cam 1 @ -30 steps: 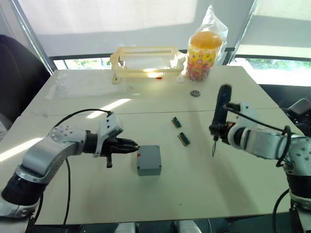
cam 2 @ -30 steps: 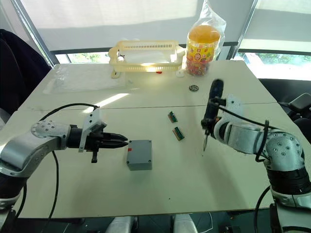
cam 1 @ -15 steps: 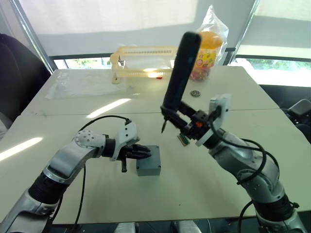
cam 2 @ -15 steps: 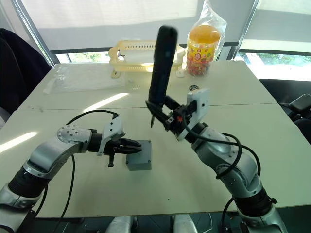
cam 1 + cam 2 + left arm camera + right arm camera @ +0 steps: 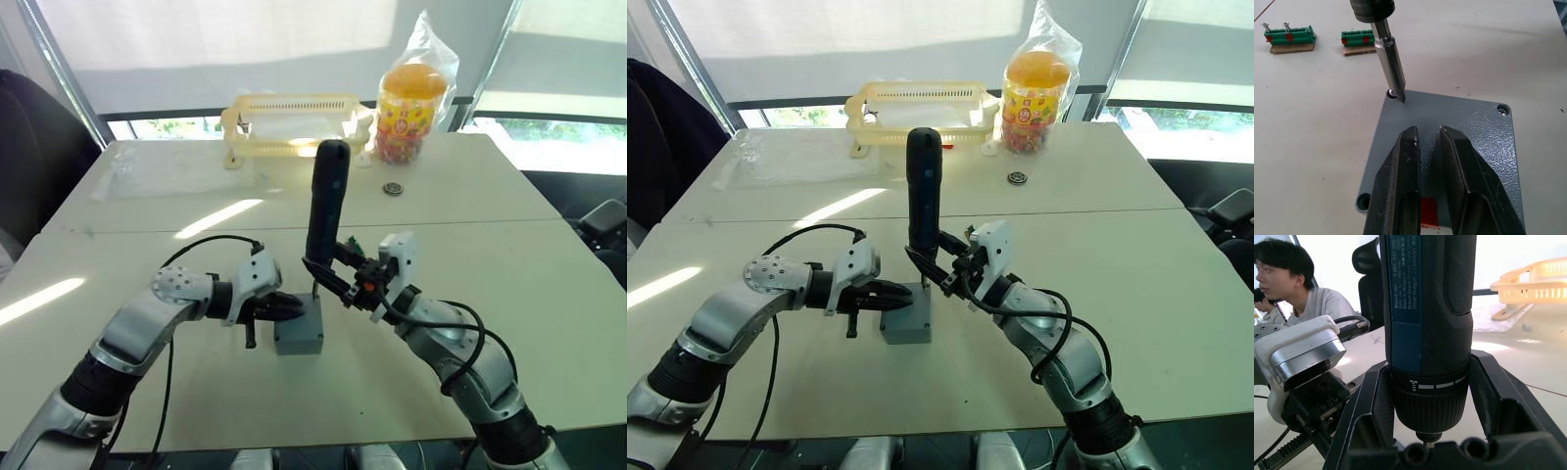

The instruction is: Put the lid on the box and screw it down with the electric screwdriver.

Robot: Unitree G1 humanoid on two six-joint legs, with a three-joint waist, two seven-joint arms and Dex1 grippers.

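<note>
Where the head views blur it, the left wrist view shows the electric screwdriver [image 5: 1386,46] bit just beside a lid [image 5: 1469,142] corner screw; left gripper [image 5: 1429,147] fingers nearly together over the lid; right gripper [image 5: 939,266] clamps the upright screwdriver.

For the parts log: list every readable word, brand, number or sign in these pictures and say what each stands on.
"Bosch": on the blue panel of the electric screwdriver, held upright in the right tool; the fine print running beside it is too small to read reliably.
Candy jar: printed label, too blurred to read.
Lid, under the left tool: no lettering.
Green terminal blocks: no legible marking.
</note>
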